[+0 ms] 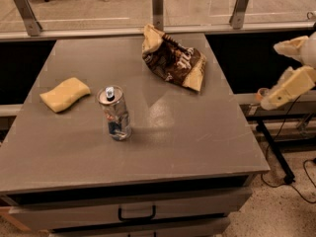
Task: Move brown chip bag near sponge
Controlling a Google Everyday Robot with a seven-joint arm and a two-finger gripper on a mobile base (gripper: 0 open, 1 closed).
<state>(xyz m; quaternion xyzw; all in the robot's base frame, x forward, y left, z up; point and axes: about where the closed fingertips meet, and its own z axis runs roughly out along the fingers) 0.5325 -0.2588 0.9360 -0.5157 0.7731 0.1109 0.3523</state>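
The brown chip bag (pixel 173 58), crumpled dark foil with tan edges, lies at the far middle-right of the grey table (pixel 197 142). The pale yellow sponge (pixel 65 94) lies near the table's left edge, well apart from the bag. My gripper (pixel 271 74) is off the table's right side, level with the bag and to its right. Its two cream fingers (pixel 292 47) are spread apart with nothing between them.
A silver drink can (pixel 115 113) stands upright between the sponge and the table's middle, nearer the front. A glass rail with metal posts (pixel 157 8) runs along the far edge. A drawer handle (pixel 136 215) is below the front edge.
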